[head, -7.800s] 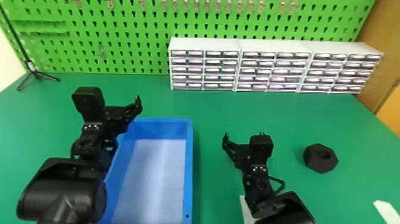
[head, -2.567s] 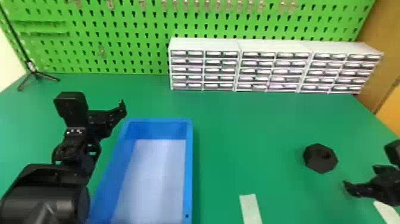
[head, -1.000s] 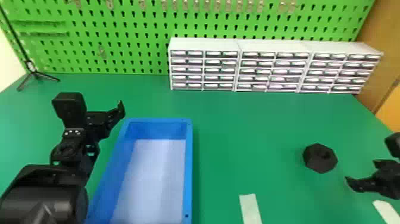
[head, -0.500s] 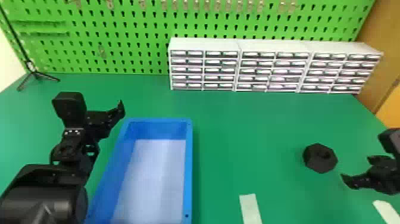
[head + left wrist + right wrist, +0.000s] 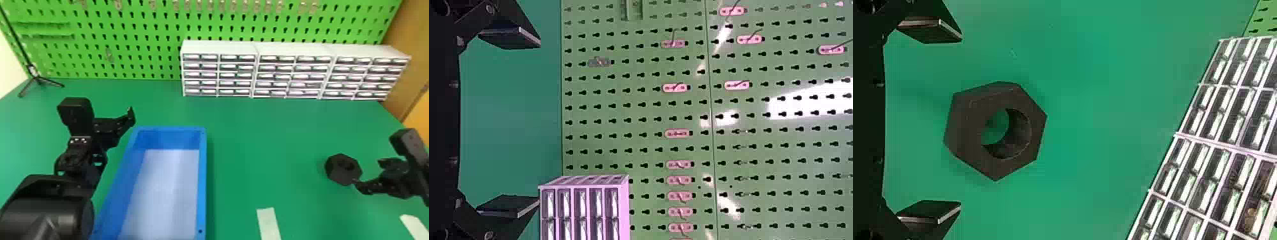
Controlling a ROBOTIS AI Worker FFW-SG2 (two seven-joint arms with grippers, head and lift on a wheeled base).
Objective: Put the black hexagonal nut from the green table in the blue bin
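Note:
The black hexagonal nut (image 5: 343, 169) lies flat on the right part of the green table (image 5: 265, 143). Just to its right is my right gripper (image 5: 367, 174), low over the table, one finger near the nut's front right edge. In the right wrist view the nut (image 5: 1003, 131) sits ahead of my right gripper (image 5: 960, 122), whose fingers stand wide apart with nothing between them. The blue bin (image 5: 203, 178) holds nothing. My left gripper (image 5: 129, 119) is parked above the bin's back left corner; in the left wrist view that gripper (image 5: 536, 122) is open and holds nothing.
White drawer cabinets (image 5: 220, 70) line the table's back against a green pegboard (image 5: 127, 44). A thin black tripod (image 5: 40, 81) stands at the back left. Pale strips lie near the front, one at the middle (image 5: 269, 223) and one at the right (image 5: 413, 226).
My right gripper crossed from the nut's left side to its right, and lately has come leftward, closer to the nut. Earlier my left arm shifted a little left.

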